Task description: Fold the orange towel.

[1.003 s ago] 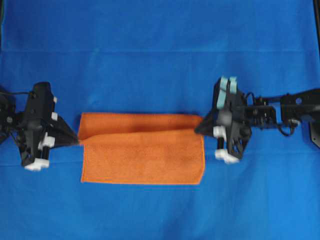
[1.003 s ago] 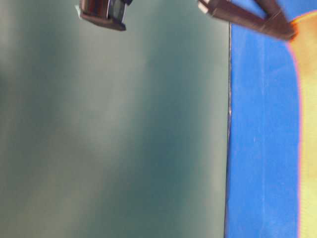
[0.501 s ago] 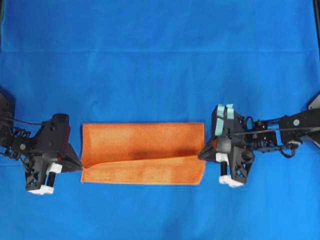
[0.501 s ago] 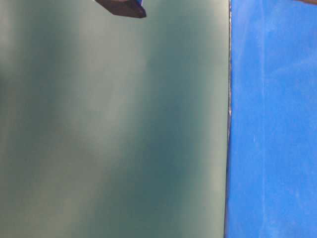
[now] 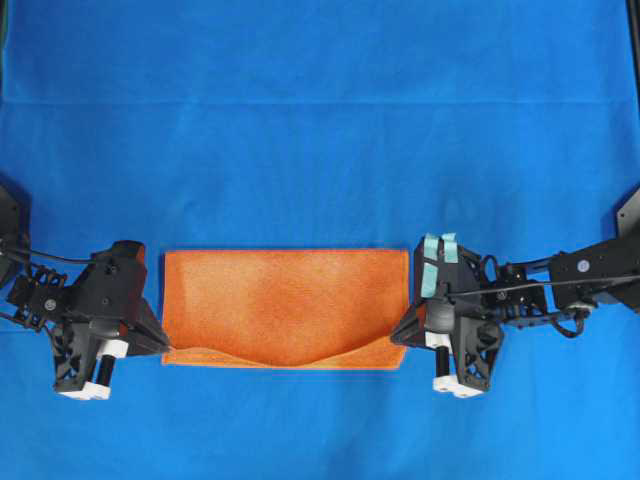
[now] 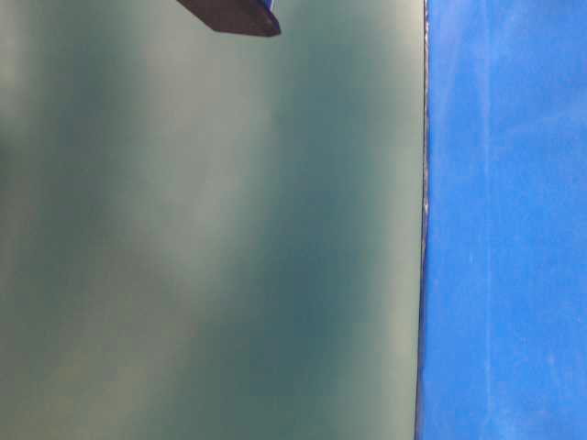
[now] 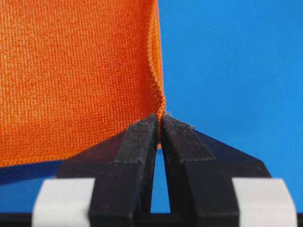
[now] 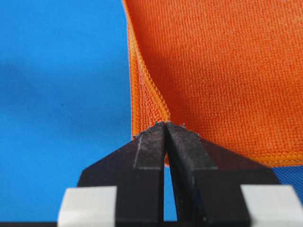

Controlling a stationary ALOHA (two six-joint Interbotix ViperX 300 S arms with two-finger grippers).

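Observation:
The orange towel (image 5: 285,305) lies folded in half on the blue cloth, its top layer drawn over the lower one, sagging a little at the near edge. My left gripper (image 5: 163,347) is shut on the towel's near-left corner; the wrist view shows the hem (image 7: 158,101) pinched between the black fingertips (image 7: 142,130). My right gripper (image 5: 400,335) is shut on the near-right corner, with the hem (image 8: 149,101) pinched at the tips (image 8: 182,135). The towel is out of sight in the table-level view.
The blue cloth (image 5: 320,120) covers the whole table. The table-level view shows a grey-green wall (image 6: 211,238), the blue cloth's edge (image 6: 504,238) and a dark arm part (image 6: 234,14) at the top.
Both grippers have moved toward the near edge, pulling the towel's top layer over the lower half. The fold has gone from partly covering to nearly matching the near edge.

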